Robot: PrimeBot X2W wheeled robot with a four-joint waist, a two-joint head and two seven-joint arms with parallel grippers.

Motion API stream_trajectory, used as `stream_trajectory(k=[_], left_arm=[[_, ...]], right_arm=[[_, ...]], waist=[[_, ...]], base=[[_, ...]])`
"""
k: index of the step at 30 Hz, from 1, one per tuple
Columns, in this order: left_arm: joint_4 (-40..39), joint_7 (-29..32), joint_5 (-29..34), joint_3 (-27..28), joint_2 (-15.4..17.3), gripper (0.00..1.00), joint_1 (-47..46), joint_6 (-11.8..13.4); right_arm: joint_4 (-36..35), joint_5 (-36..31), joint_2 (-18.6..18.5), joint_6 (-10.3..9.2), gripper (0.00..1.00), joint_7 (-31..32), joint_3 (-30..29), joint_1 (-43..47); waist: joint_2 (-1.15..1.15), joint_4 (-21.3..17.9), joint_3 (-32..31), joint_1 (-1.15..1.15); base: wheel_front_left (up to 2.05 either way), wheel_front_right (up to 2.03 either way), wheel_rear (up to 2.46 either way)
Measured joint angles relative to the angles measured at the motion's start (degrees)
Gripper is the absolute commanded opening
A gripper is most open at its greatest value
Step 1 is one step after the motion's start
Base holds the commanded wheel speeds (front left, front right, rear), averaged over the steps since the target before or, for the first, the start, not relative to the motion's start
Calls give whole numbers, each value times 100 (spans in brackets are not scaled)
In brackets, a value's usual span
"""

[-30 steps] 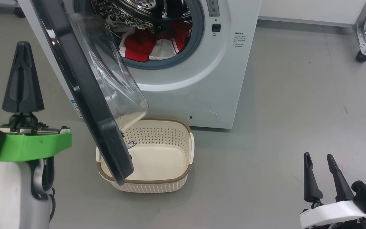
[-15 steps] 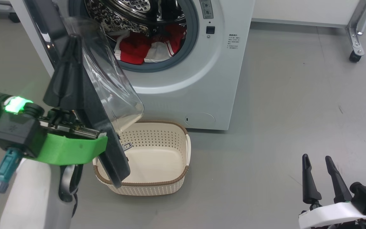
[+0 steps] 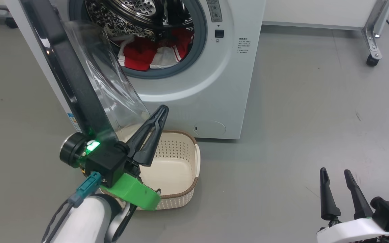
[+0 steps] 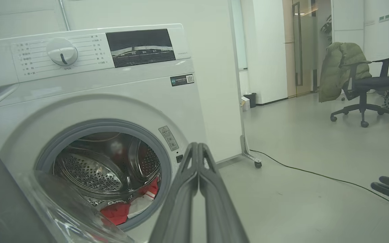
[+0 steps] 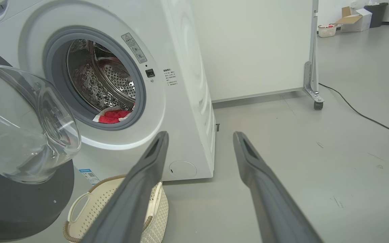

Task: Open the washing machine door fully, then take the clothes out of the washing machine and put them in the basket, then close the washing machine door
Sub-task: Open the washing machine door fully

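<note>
The left claw [image 3: 161, 113] has swung right across. A second ago it stood at the left edge of the head view, outside the door [image 3: 69, 72]. Half a second ago it was passing in front of the black ring. Now it sits low in the middle of the frame, on the inner side of the door, just above the near-left part of the basket [image 3: 177, 150]. The whole picture has also slid a little, so the head has turned as well. The claw's two fingers are pressed together with nothing between them, and the left wrist view shows them pointing to the right of the drum opening.

The right claw [image 3: 334, 171] is parked at the lower right of the frame, fingers a modest way apart and empty.

The door stands out from the washing machine [image 3: 214, 98] nearly edge-on, and its glass bowl [image 3: 108, 89] hangs over the left side of the basket. To my eye it is open but not yet all the way. The clothes [image 3: 139, 54] lie in a red and white heap at the bottom of the drum, upper middle of the frame, and the basket is empty. The left arm now looks placed either to push the door wider from inside or to reach in for the clothes. I can't say which.
</note>
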Motion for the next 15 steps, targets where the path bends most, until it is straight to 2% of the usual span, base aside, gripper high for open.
stream_trajectory(k=[15], left_arm=[[642,726,-474,-102,-86,0,498,11]], right_arm=[[19,-49,55,5,100,0,-20,13]], waist=[[0,-62,50,0]], base=[[0,0,0]])
